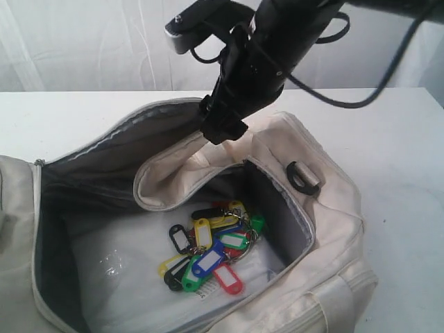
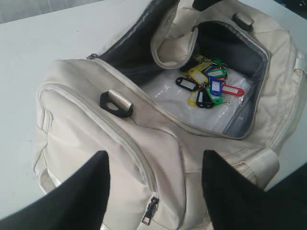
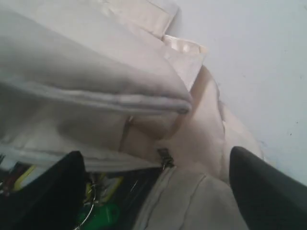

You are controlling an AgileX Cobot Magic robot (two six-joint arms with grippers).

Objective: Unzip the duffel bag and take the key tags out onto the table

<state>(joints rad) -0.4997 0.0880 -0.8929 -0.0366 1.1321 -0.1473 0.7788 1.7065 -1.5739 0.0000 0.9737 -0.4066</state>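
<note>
White counter [image 1: 69, 118] carries the unzipped duffel bag [image 1: 333, 208]; key tags [image 1: 211, 250] inside look light, slippery; likely best pinched at the rings. Left end effector [image 2: 156, 158], right end effector [image 3: 156, 153]: spread, empty.

Right gripper [image 3: 156, 152] fingers [image 3: 43, 191] spread wide, left gripper [image 2: 156, 154] fingers [image 2: 76, 196] apart

Robot lab setup (probably), plain white table [image 1: 402, 139], white curtain backdrop [image 1: 69, 41], cabled arm [image 1: 277, 41]
</note>
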